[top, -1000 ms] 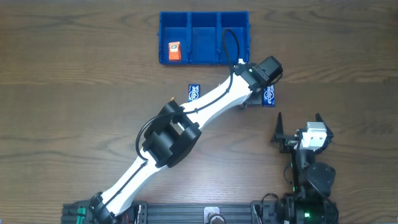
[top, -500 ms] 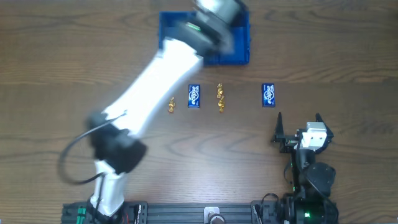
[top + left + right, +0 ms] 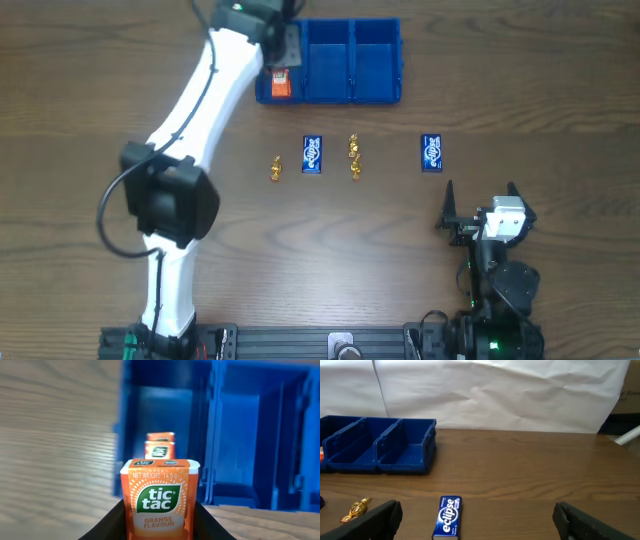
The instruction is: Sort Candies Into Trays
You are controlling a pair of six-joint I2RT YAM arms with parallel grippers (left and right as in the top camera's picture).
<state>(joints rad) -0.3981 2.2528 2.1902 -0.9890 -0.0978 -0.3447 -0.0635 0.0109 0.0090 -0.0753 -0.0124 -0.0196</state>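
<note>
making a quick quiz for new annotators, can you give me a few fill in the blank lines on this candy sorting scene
1. The left hand grips an ____ box.
2. The blue tray has ____ compartments.
3. On the table lie ____ blue packs.
4. The right hand is ____, holding nothing.

Missing words: orange; three; two; open

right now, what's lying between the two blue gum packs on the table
In the top view, two gold-wrapped candies lie between the left blue pack and the right blue pack, nearer the left one.
</note>
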